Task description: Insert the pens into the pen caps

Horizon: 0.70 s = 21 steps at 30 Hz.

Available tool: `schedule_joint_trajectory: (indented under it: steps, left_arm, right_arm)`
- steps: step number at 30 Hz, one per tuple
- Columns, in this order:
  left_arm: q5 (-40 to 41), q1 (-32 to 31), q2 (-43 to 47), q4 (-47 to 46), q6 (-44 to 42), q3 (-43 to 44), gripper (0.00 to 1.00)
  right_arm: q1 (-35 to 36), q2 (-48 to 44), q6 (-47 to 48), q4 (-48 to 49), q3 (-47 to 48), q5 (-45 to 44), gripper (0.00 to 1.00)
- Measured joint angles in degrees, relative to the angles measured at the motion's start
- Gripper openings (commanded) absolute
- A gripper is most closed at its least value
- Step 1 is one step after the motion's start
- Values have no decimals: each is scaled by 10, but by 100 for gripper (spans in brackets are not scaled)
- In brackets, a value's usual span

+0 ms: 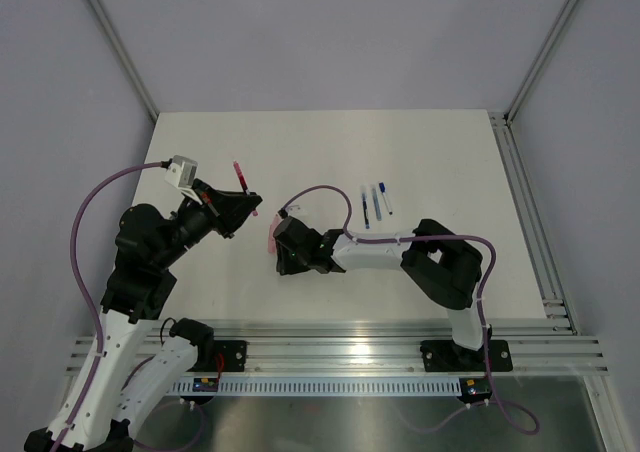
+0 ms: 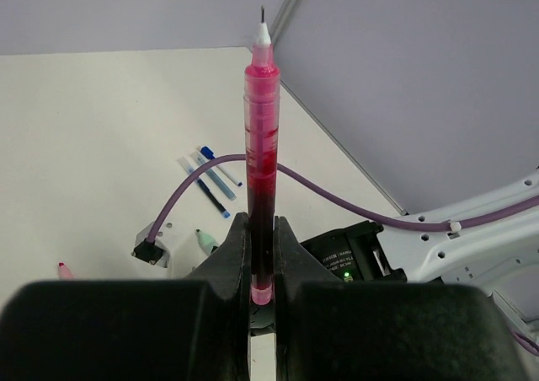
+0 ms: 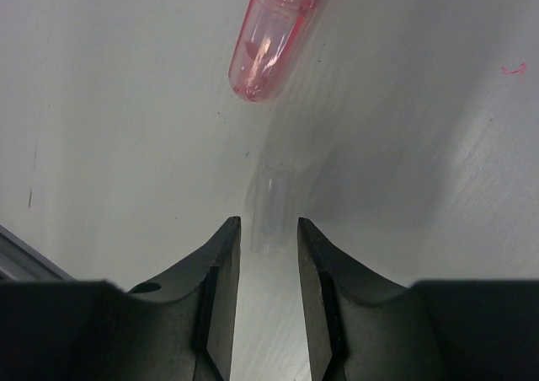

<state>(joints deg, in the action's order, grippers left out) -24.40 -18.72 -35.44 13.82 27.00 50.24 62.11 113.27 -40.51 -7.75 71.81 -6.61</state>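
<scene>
My left gripper (image 2: 261, 222) is shut on a red pen (image 2: 262, 136), which stands straight out of the jaws with its white tip up. From above, the left gripper (image 1: 248, 204) holds this red pen (image 1: 241, 179) over the table's left half. My right gripper (image 3: 265, 222) is open and low over the table, with nothing between its fingers. A whitish clear cap (image 3: 271, 206) lies just ahead of its fingertips. A pink marker (image 3: 271, 40) lies farther ahead. From above, the right gripper (image 1: 279, 242) sits beside the pink marker (image 1: 271, 234).
Three blue and white pens (image 1: 373, 203) lie side by side behind the right arm. A pale green cap (image 2: 205, 242) lies by the right wrist camera's cable plug. Purple cables loop over both arms. A metal rail (image 1: 400, 344) runs along the near edge.
</scene>
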Motion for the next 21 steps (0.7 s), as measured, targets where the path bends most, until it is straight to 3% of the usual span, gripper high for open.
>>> schedule_joint_trajectory:
  steps: [12,21]
  left_arm:
    - [-11,0,0,-4,3,0,0]
    - [-12,1,0,-5,5,0,0]
  right_arm:
    - [3,30,-3,-8,31,-12,30]
    - [10,33,-3,-16,36,-32,29]
